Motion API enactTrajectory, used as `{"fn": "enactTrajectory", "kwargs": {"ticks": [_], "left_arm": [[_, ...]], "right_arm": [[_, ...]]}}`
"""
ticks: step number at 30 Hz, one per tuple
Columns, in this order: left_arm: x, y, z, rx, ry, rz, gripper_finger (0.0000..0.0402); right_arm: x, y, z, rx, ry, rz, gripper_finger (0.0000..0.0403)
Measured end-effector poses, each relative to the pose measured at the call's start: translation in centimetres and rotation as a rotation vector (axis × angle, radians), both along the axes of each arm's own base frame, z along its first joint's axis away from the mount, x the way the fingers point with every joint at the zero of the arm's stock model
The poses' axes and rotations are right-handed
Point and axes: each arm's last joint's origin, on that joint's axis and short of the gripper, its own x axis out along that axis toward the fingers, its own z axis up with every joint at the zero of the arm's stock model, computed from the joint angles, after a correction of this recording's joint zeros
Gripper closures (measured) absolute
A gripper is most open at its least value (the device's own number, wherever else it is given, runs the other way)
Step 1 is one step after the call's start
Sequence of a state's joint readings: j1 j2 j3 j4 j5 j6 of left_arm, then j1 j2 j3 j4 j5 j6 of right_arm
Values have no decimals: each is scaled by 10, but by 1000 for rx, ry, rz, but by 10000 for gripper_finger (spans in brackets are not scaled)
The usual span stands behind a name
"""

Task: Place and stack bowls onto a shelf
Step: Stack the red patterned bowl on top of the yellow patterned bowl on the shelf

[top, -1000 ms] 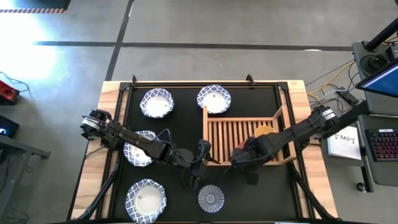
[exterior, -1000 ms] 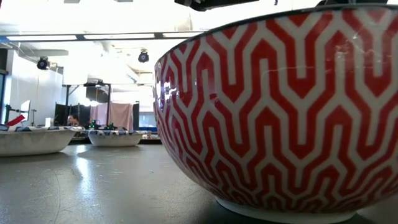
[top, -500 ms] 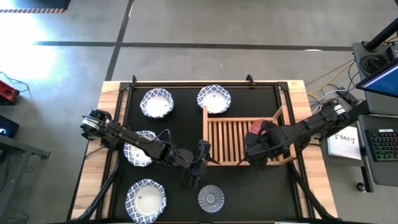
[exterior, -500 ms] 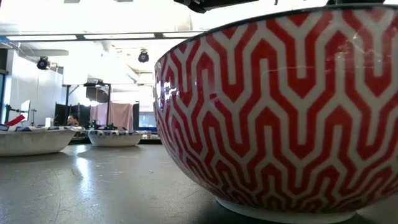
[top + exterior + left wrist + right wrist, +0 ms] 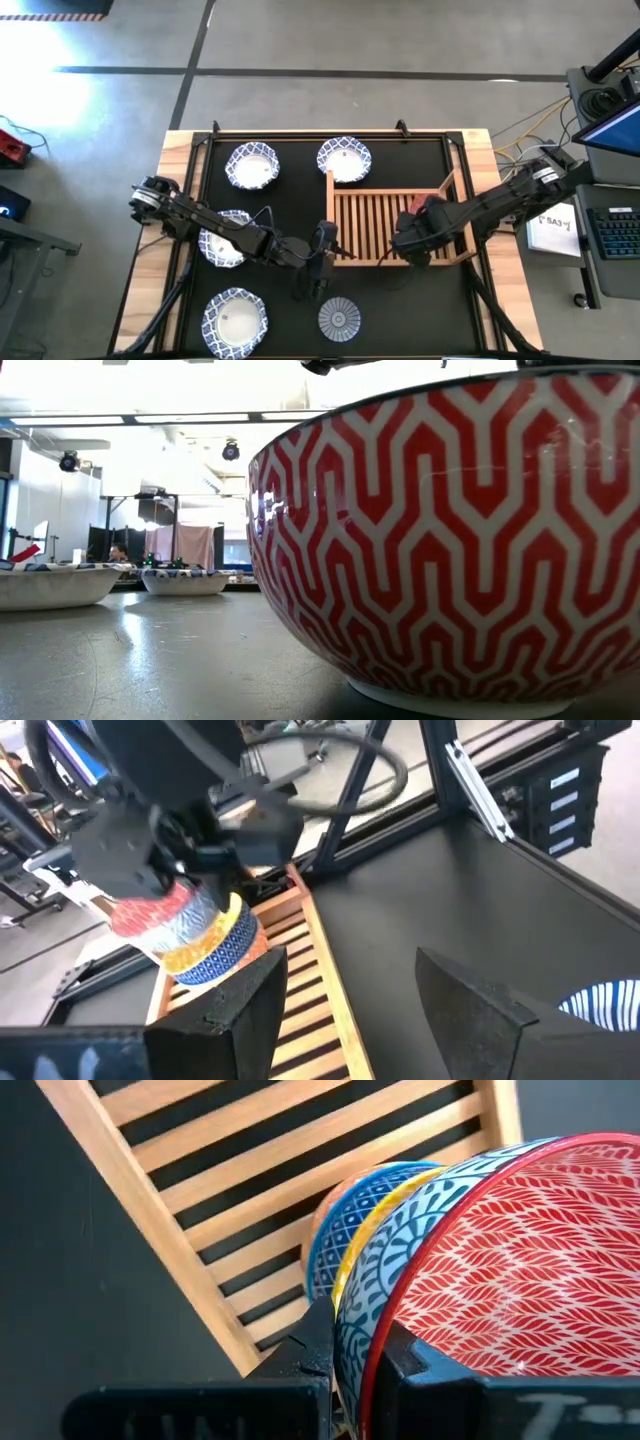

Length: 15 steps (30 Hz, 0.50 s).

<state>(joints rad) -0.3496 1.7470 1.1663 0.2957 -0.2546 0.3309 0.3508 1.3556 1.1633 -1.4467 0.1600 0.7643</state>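
Gripping the rim of a red bowl, the right claw is seen over the right part of the shelf, centre-right of the high frame. In the right wrist view the fingers pinch that rim on both sides; the red bowl sits nested in a stack with a light-blue patterned bowl, a yellow one and a blue one beneath it, over the slats. In the left wrist view the same stack is seen under the right claw, at the shelf.

Left claw is parked on the black mat at the shelf's lower left corner, fingers spread, nothing between them.

Four blue-and-white bowls are on the desk: two in the upper part of the mat, one at lower left, one at left partly covered by the left arm. A grey-blue radial bowl sits at bottom centre.

From above, the stack is mostly hidden by the right claw. Low view is filled by a red zigzag bowl, cut off at the right edge; which bowl it is on the desk cannot be told.
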Motion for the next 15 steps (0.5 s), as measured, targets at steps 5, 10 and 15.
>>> {"fn": "enactTrajectory", "kwargs": {"ticks": [5,10,15], "left_arm": [[3,-1,10,-9,-25,0,198],[5,-2,16,-7,8,3,198],[6,-2,21,-72,37,39,198]], "right_arm": [[-3,-8,-11,3,14,-19,389],[-9,-11,-17,22,-28,-34,371],[-14,-13,-22,34,-63,-34,351]]}}
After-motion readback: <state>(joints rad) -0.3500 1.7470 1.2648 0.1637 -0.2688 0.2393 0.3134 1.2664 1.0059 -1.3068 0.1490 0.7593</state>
